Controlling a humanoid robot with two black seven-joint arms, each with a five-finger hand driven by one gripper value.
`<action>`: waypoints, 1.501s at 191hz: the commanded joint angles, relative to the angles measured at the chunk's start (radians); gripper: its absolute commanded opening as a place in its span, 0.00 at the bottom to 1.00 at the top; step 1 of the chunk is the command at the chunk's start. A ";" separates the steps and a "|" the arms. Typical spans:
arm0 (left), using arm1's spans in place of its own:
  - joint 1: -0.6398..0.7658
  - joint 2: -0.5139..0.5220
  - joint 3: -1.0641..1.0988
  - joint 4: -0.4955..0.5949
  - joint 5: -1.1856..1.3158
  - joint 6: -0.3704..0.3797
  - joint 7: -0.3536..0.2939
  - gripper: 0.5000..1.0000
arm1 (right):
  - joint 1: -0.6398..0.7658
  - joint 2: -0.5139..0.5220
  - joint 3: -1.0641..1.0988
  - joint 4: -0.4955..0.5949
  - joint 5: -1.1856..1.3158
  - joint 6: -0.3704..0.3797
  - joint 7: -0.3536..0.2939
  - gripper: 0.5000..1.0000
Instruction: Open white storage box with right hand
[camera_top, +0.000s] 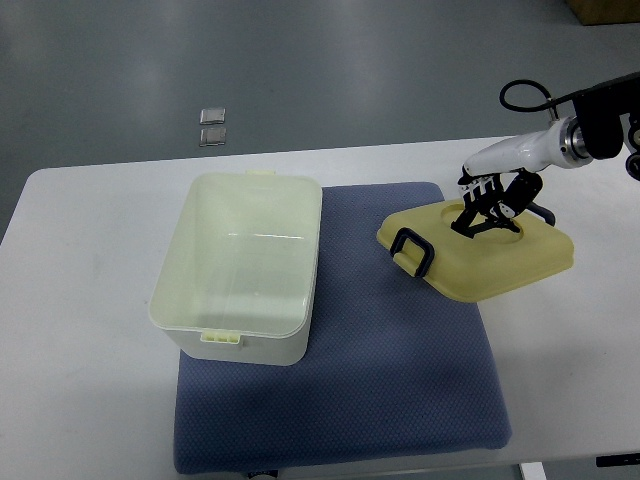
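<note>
One risk: my right hand (487, 205) fingers curled on lid (480, 252) near its middle, lid's right side overhanging mat (400, 390) edge; may tip. Box (240, 270) open.

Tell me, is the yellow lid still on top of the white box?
No, the yellow lid is held tilted above the blue mat to the right of the open white box, by the right hand.
</note>
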 joint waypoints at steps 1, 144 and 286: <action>0.000 0.000 0.000 -0.001 0.000 0.000 0.000 1.00 | -0.009 0.026 0.005 0.001 0.002 0.000 0.005 0.00; 0.000 0.000 0.000 -0.005 0.000 0.002 0.000 1.00 | -0.034 0.167 0.011 0.021 0.091 0.000 0.023 0.00; 0.000 0.000 0.002 -0.005 0.000 0.002 0.000 1.00 | -0.098 0.161 0.025 0.012 0.101 0.000 0.022 0.85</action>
